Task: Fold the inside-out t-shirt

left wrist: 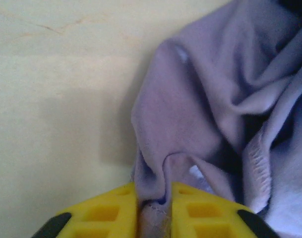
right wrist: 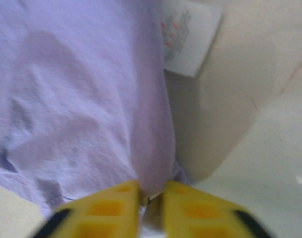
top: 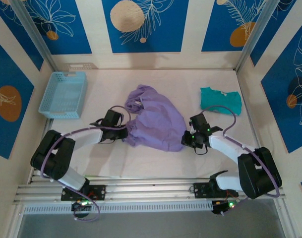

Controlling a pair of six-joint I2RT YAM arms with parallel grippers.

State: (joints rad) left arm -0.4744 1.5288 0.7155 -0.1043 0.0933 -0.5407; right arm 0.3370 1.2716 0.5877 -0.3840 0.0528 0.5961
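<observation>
Top external view:
- The inside-out t-shirt point(top: 158, 121) lies crumpled in a heap at mid-table point(top: 141, 163), not spread and with no fold made.
- The left gripper point(top: 125, 130) meets the heap at its 8 o'clock edge and the right gripper point(top: 186, 139) at its 4 o'clock edge. Taking opposite sides looks meant to let the two arms draw the cloth apart and flatten it before any fold.
- The light blue basket point(top: 45, 106) sits well apart at 10 o'clock. A teal shirt point(top: 220, 101) sits apart at 2 o'clock, and neither arm touches it.

Left wrist view:
- The left gripper point(left wrist: 153, 198) has its yellow fingers pressed together on a pinched ridge of the t-shirt point(left wrist: 215, 99), so the jaws are closed on cloth.
- A stitched hem point(left wrist: 260, 163) runs at 4 o'clock and bare table point(left wrist: 56, 99) lies at 9 o'clock. The pinch sits at the cloth's outer border, a sensible place to pull from.

Right wrist view:
- The right gripper point(right wrist: 151, 196) is likewise closed on a thin fold of the t-shirt point(right wrist: 76, 99).
- A white care label point(right wrist: 188, 37) shows at 1 o'clock, fitting a garment turned inside out.
- Table point(right wrist: 270, 148) lies at 3 o'clock.

Judgement: both grips are set, and spreading the shirt comes next.
</observation>
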